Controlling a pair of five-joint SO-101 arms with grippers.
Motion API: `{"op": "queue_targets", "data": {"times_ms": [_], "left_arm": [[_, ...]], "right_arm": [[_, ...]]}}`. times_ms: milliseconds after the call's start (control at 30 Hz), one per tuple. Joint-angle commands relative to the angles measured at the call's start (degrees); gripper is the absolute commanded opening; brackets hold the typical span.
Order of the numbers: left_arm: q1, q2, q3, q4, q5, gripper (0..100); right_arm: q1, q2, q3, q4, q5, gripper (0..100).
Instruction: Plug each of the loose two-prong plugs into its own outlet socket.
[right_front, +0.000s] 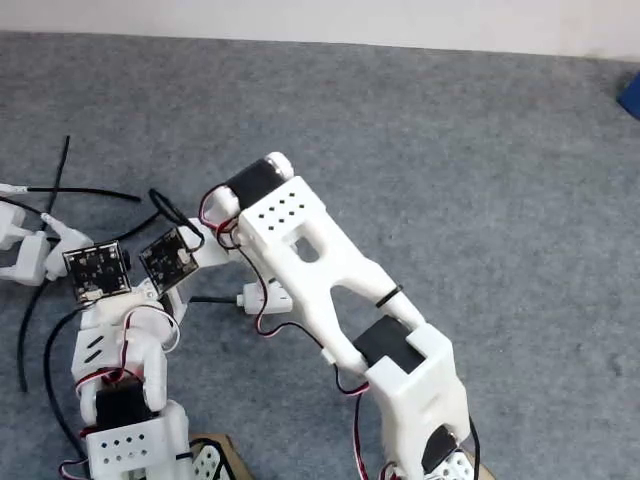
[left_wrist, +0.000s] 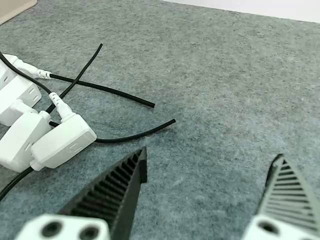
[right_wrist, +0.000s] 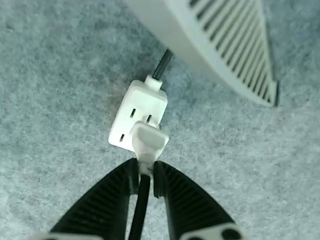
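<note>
While my right gripper (right_wrist: 145, 169) is clamped narrow on the neck of a white two-prong plug (right_wrist: 148, 140), that plug sits against the face of a white outlet block (right_wrist: 131, 107). Plug is smooth moulded plastic with a flattened, rounded head. One round black cable (right_wrist: 141, 207) runs back from it between my fingers (right_wrist: 107, 200), which are black, ribbed and tapering. Outlet block is boxy with rounded corners and slightly glossy. I count three narrow slots uncovered on its face; the plug covers the rest. Prongs are hidden, so I can't tell if they are seated. One black cord (right_wrist: 162, 62) leaves the block's far end through a small white collar. A white ribbed wedge (right_wrist: 225, 45) crosses in front of that cord.

My left gripper (left_wrist: 211, 155) is spread wide over the carpet. Its two fingers are ridged triangles, one black (left_wrist: 120, 185), the other paler grey. Near it lies a cluster of white socket blocks (left_wrist: 65, 142). I count at least three, all smooth rounded boxes touching one another. Thin black cords (left_wrist: 100, 87) cross beside them, round and matte, and I count three loose cut ends lying apart on the carpet.

The surface is grey carpet (right_front: 480, 150) with a short fuzzy nap, felt-like. In the high view there are two arms in white plastic, with thin red and black wires looping along them.
</note>
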Motion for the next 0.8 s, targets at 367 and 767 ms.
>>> {"op": "queue_targets", "data": {"times_ms": [367,767], "left_arm": [[1.2,-0.2,0.8,0.2,0.3,38],[1.8,0.0,0.8,0.2,0.3,38]], "right_arm": [[-2.4,1.2,-2.9,4.5,-0.2,0.8],[-2.1,-5.2,-2.9,7.0,-0.2,0.8]]}}
